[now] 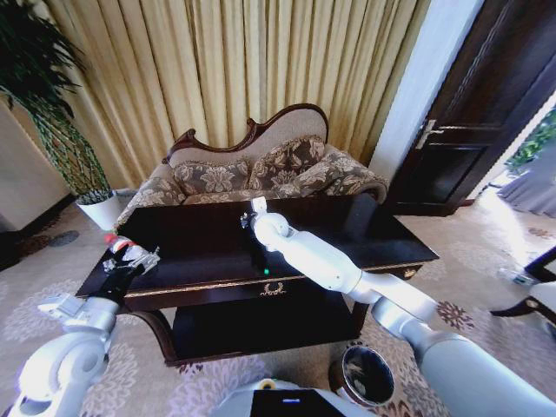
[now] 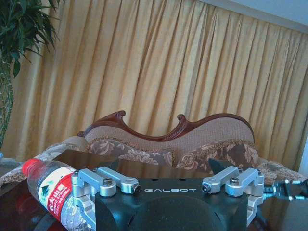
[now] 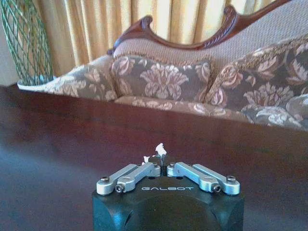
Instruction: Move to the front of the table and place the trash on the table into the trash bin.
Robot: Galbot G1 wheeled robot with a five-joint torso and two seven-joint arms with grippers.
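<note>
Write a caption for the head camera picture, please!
Left gripper at a bottle on the table's left end; right gripper pinches a white scrap; bin waits below.

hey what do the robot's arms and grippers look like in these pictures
Both arms are smooth, rounded, glossy white shells with grey joint sections. The left gripper and right gripper each have a black block body lettered GALBOT in white, with silver metal linkage bars fixed by dark screws. A small green light glows on the table below the right arm.
</note>
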